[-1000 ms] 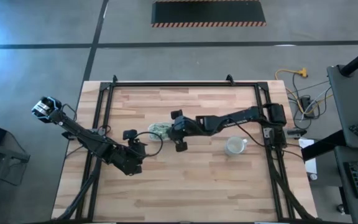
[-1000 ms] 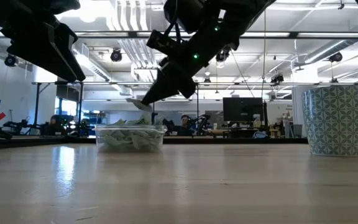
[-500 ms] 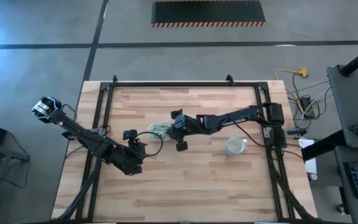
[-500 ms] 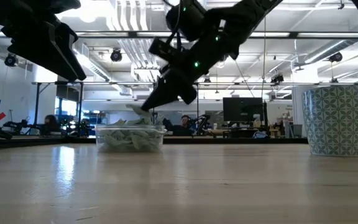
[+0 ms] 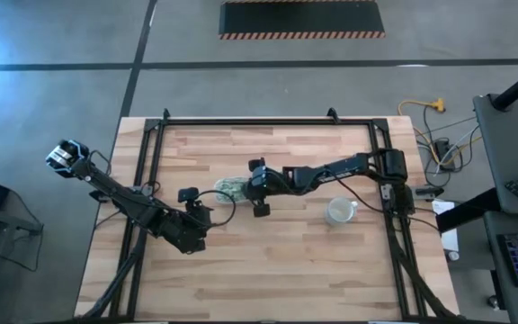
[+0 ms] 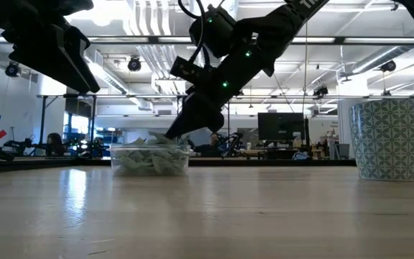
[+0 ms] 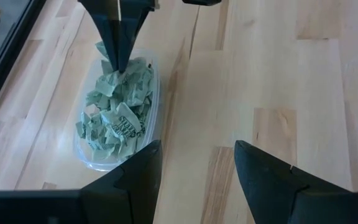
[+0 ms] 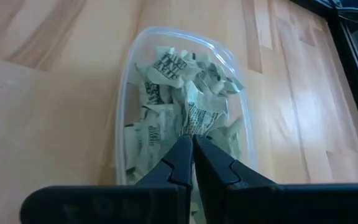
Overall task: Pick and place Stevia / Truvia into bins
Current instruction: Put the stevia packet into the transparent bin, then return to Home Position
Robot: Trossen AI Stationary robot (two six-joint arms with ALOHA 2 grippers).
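The left gripper (image 5: 196, 201) hovers spread and empty near the tub (image 7: 155, 93). Beyond it, the right arm slants down, its gripper (image 8: 191, 144) pressed together with tips among the packets (image 7: 118, 109) heaped in that tub

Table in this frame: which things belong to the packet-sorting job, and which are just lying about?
Job:
- packets heaped in the clear tub
- right gripper, shut, tips down among them
- left gripper, open, waiting beside the tub

Lying about:
- patterned cup, apart on the table's right side
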